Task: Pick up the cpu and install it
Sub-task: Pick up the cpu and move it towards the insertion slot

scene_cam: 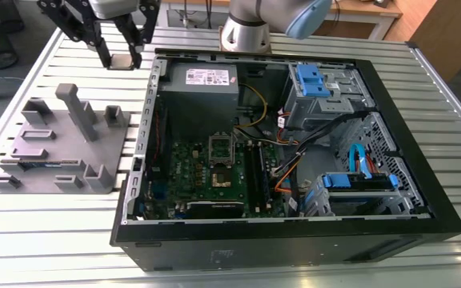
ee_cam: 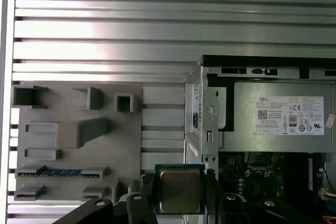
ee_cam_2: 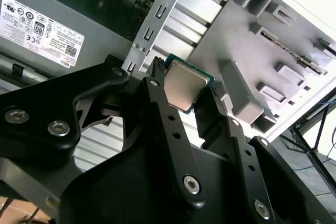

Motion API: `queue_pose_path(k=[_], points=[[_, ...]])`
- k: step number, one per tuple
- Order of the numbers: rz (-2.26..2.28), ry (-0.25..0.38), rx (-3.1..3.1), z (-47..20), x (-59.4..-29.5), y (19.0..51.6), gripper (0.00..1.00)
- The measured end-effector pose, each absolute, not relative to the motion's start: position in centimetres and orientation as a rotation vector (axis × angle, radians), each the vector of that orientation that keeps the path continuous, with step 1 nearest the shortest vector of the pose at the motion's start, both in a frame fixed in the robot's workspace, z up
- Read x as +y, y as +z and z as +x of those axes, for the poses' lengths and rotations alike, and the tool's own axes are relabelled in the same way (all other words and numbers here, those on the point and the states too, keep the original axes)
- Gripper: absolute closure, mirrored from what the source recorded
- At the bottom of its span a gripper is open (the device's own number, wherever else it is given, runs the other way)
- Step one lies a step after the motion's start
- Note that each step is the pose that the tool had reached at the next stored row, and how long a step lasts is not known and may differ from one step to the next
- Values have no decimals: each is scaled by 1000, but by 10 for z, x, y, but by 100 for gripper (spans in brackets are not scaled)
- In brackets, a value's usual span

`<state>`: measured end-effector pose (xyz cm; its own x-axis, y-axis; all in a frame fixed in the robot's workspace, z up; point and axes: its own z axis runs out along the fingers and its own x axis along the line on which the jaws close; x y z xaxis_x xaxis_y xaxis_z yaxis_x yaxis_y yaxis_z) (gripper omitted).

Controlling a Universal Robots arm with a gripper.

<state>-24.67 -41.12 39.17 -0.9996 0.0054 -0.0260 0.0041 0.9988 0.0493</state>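
Note:
The cpu (scene_cam: 122,61), a small flat square chip with a pale metal top, hangs in the air between my gripper's (scene_cam: 122,60) black fingers, which are shut on its edges. Both wrist views show the cpu (ee_cam_2: 185,86) (ee_cam: 179,190) clamped between the fingertips. In the exterior view it sits high over the slatted table, beyond the grey plastic holder (scene_cam: 58,144) and just off the back left corner of the open computer case (scene_cam: 295,150). The green board's socket (scene_cam: 222,157) lies inside the case, well away from the gripper.
A memory stick (ee_cam: 60,172) rests in a slot of the grey holder. Inside the case are a grey power supply (scene_cam: 202,81), blue drive brackets (scene_cam: 311,81) and loose cables (scene_cam: 295,162). The arm's base (scene_cam: 247,30) stands behind the case.

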Motion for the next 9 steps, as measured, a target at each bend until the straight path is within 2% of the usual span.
queue_pose_path(k=[9], points=[[7,77,3114,-215,-411,392,53]])
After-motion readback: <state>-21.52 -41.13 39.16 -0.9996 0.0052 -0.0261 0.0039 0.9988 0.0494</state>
